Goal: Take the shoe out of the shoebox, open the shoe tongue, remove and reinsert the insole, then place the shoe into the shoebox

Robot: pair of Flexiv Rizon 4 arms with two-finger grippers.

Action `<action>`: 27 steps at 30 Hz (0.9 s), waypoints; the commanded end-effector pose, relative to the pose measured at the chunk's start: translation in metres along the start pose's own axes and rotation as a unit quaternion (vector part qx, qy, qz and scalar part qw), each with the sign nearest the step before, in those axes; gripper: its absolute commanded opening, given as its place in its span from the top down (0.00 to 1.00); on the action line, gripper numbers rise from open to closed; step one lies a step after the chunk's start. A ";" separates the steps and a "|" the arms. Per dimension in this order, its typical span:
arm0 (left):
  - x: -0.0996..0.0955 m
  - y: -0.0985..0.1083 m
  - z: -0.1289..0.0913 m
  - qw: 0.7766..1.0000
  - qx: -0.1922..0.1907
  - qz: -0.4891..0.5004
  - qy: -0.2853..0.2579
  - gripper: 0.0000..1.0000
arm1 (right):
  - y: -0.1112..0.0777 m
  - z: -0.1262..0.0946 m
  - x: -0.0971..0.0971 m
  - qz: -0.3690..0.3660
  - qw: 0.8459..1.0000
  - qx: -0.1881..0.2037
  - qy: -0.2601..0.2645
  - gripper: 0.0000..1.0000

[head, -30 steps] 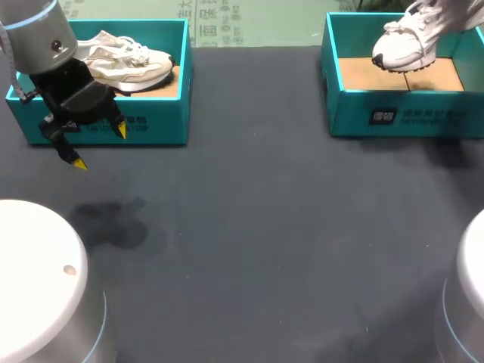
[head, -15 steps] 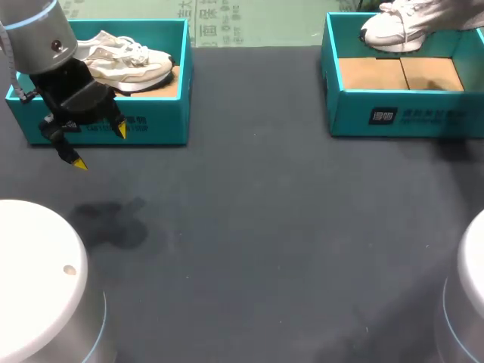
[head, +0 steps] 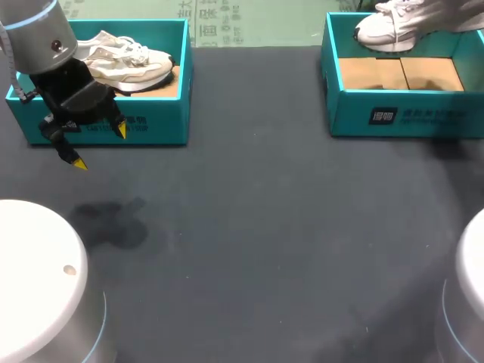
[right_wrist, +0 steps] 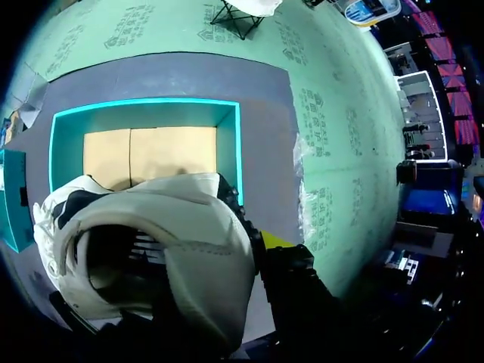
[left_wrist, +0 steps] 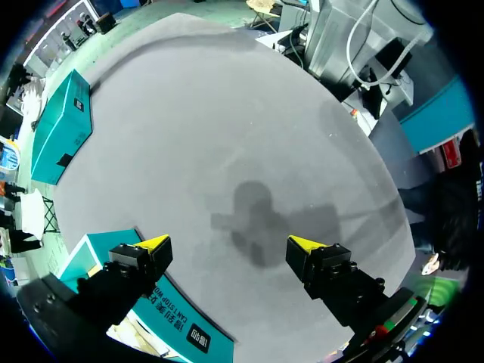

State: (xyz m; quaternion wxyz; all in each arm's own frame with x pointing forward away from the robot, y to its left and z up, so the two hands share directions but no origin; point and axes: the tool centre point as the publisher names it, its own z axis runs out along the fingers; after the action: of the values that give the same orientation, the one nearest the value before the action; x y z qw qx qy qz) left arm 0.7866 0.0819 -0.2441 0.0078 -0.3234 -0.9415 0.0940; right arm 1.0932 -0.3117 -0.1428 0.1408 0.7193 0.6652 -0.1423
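Above shoebox (head: 401, 113), right pincer (right_wrist: 178, 272) clasps shoe (head: 386, 30)

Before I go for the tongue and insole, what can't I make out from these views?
Lifted shoe: head view's top edge cuts off its rear part.
Right gripper: outside the head view; the shoe covers most of it in the right wrist view.
Insole: shoe's opening too dark, right wrist view.
Second shoe: left arm covers its heel, head view.

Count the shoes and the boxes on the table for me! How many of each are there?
Shoes: 2, the resting shoe and the lifted shoe.
Teal shoeboxes: 2, the left shoebox and the right shoebox.
Total: 4 things.
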 end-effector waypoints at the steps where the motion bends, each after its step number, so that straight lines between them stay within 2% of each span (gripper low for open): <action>1: 0.001 0.000 0.000 1.000 -0.002 0.000 -0.001 0.00 | -0.012 0.023 0.005 0.027 0.999 -0.016 0.026 1.00; 7: 0.001 0.000 0.000 1.000 -0.002 0.000 -0.001 0.00 | -0.027 0.050 0.012 0.048 0.998 -0.006 0.044 1.00; 12: 0.001 0.000 0.000 1.000 -0.002 0.000 -0.001 0.00 | -0.034 0.068 0.019 0.052 0.997 -0.028 0.044 1.00; 13: 0.001 0.000 0.000 1.000 -0.002 0.000 -0.001 0.00 | -0.037 0.071 0.022 0.051 0.996 -0.034 0.059 1.00; 27: 0.001 0.000 0.000 1.000 -0.002 0.000 -0.001 0.00 | -0.037 0.071 0.022 0.051 0.996 -0.034 0.059 1.00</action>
State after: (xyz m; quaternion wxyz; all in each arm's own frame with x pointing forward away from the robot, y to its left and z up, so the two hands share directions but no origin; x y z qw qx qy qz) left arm 0.7865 0.0819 -0.2441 0.0078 -0.3234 -0.9416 0.0940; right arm 1.0582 -0.3172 -0.2187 0.1306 0.7541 0.6396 -0.0718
